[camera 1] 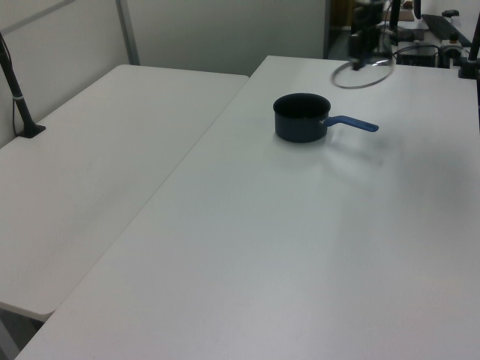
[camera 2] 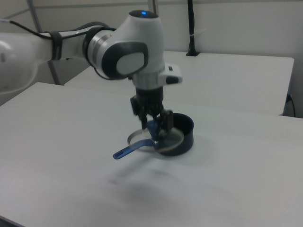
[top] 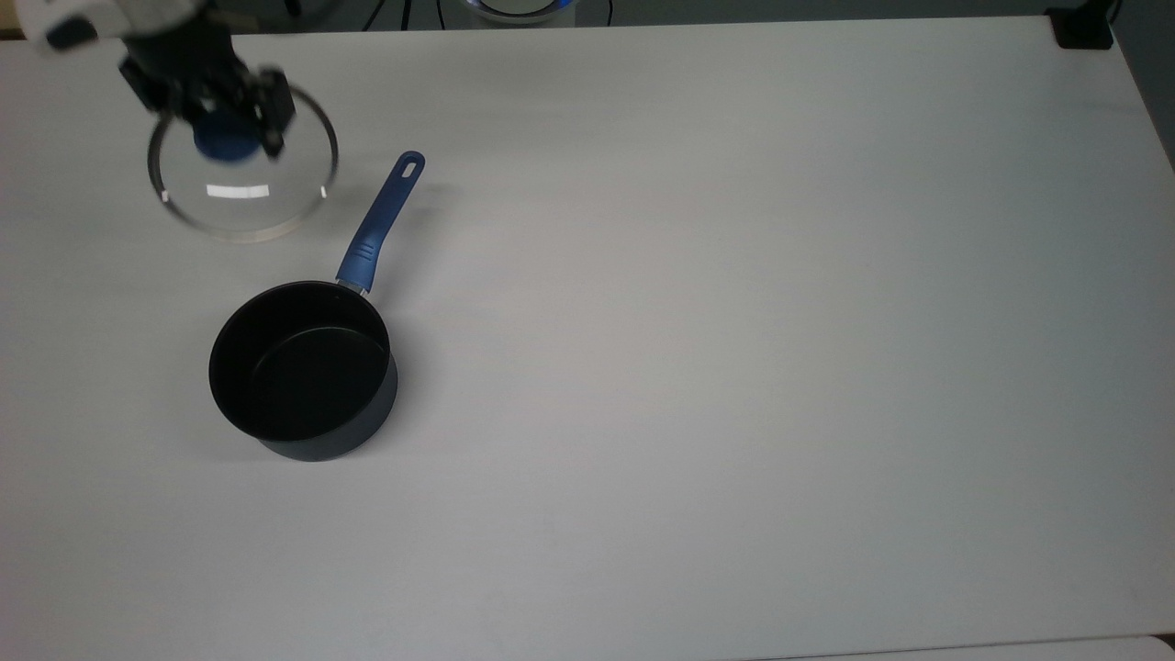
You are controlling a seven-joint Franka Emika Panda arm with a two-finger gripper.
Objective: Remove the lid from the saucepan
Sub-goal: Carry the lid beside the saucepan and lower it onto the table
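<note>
The saucepan (top: 303, 372) stands uncovered on the white table (top: 734, 321), its black inside open to the top view and nothing in it. Its long blue handle (top: 381, 220) runs from the rim toward the top view's upper right and ends in a small hole.

The lid (top: 243, 170) is off the saucepan and held in the air, up and to the top view's left of the pot, beside the handle's far end but not touching it. The gripper (top: 225, 115) is clenched on the lid's flat blue knob (top: 223, 140), a dark finger (top: 275, 115) on either side of it. The glass disc hangs below the fingers with the table showing through it, and a bright bar of reflected light lies across the glass. No lettering can be read on the lid (the glare and the pale table behind it give nothing to read).

In the left view the saucepan (camera 1: 301, 117) sits with its handle pointing to the left view's right, and the lid (camera 1: 363, 73) floats above and beyond the handle's end, its rim a thin tilted ring.

In the right view the lid (camera 2: 156, 138) hangs in front of the saucepan (camera 2: 182, 137), and the gripper (camera 2: 155, 124) comes down onto the knob from the white arm (camera 2: 118, 47), which bears a small blue light on top.
</note>
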